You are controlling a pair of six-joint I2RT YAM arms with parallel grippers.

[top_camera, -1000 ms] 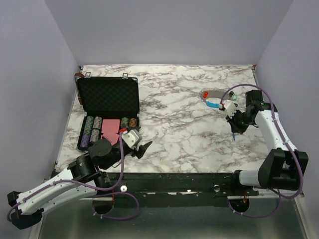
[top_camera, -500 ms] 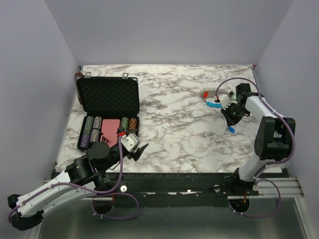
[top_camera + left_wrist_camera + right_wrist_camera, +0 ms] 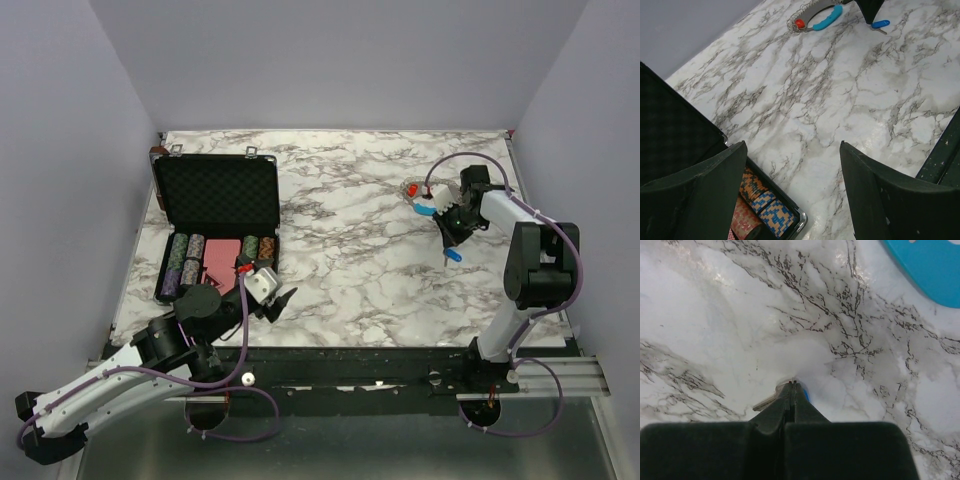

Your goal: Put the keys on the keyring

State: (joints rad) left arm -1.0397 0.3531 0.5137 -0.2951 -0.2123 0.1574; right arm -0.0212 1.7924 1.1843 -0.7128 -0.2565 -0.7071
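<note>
Robot lab test cell, this one: plain lilac walls box in a marble-look table on three sides, left arm and right arm sit bolted to a black rail along the near edge, purple cables looping loose.

blue key 1 | red key 1 | keyring 1 | case 1

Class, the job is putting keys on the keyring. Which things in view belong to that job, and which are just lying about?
Part of the job:
- blue key, at the tips of the shut right gripper
- red key
- keyring, with its light-blue section

Just lying about:
- black case, open
- poker chips inside it
</note>
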